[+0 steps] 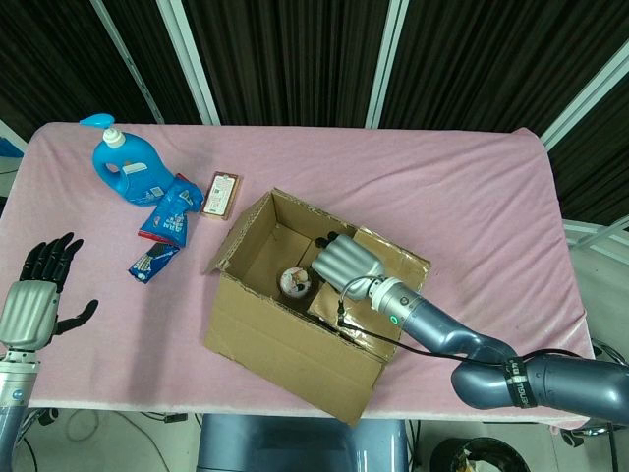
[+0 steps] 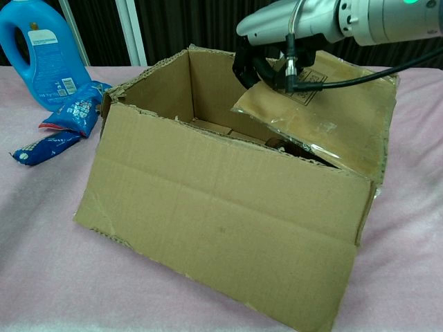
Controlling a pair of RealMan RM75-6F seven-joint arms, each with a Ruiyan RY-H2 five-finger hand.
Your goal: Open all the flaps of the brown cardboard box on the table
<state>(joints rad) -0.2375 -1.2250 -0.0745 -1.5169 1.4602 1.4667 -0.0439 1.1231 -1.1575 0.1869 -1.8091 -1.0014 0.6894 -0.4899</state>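
Right hand [image 1: 344, 262]: was reaching into the top of the box, dark fingers [image 2: 243, 68] hooked over the edge of an inner flap [image 2: 325, 114] and gripping it, flap raised at a slant.
Left hand [image 1: 34, 295]: way off at the near left edge of the table, fingers spread, holding nothing.
Box [image 1: 285, 339]: brown cardboard, sat near the middle of the table toward the front edge, turned at an angle. Long front flap hung down outside, edges ragged, shiny tape along the held flap, printed label on it.
Inside the box: some small round thing [image 1: 294, 281], couldn't tell what it was.
Table [image 1: 442, 187]: pink cloth cover.
Left of the box: blue detergent bottle [image 1: 123, 169], two blue snack packets [image 1: 167, 208] just beside it, and a small flat brown packet [image 1: 220, 193].
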